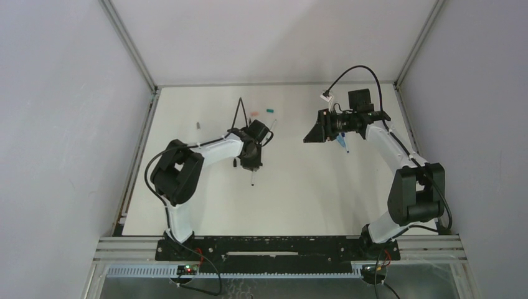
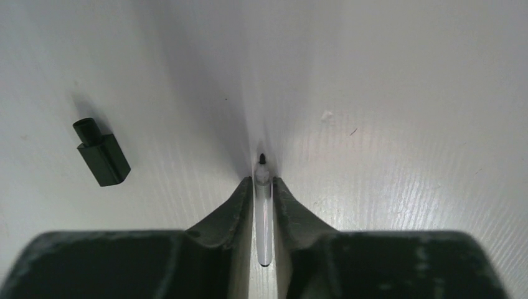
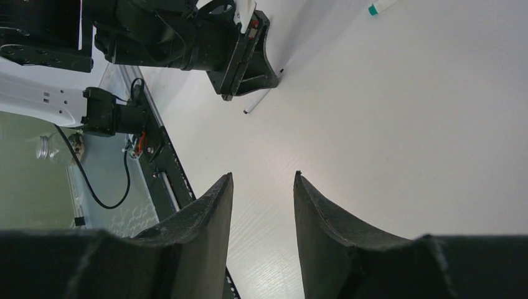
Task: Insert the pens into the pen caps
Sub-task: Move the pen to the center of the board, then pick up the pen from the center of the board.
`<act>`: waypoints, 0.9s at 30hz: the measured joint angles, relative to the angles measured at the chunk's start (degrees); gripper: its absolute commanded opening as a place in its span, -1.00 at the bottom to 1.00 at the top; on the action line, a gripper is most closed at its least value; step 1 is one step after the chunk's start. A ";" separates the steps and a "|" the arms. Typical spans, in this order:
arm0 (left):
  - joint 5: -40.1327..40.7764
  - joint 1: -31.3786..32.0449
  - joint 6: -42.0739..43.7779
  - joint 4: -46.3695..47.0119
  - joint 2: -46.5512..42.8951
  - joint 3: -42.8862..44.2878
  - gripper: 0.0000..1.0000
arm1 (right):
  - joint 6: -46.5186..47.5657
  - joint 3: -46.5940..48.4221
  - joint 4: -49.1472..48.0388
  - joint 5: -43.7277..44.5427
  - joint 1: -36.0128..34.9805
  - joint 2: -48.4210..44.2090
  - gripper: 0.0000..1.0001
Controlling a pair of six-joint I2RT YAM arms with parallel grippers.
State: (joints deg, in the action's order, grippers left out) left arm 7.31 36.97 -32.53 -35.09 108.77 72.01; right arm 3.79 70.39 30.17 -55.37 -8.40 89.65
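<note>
A matt white table [image 1: 311, 199] fills the floor of a booth with plain grey walls [image 1: 62, 124] and aluminium corner rails. At the left a short black cap [image 2: 103, 156], boxy with a narrower neck, lies on its side well apart from the left gripper [image 2: 264, 182]. That gripper's dark, scuffed fingers [image 2: 240, 199] are clamped on a thin, translucent-white pen [image 2: 264, 218]. Its black nib pokes out just past the tips; whether it touches the table cannot be told. Near the far edge a salmon-pink cap [image 1: 254, 114] and a teal cap [image 1: 270, 110] lie close together. On the right, the right gripper [image 3: 263, 177] hangs above the table, jaws about half open with nothing between them. A blue pen [image 1: 344, 144] lies beneath that arm.
</note>
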 measured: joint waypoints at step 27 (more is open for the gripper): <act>-7.13 1.95 -8.79 27.74 -32.89 -17.22 -1.00 | -11.39 -11.13 -16.33 -9.62 -4.87 -7.50 0.18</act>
State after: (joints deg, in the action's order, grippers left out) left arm 0.19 38.92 -41.32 -7.35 75.88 54.78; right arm -7.60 59.27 13.85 -64.99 -13.28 82.15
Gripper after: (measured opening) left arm 0.019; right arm 0.555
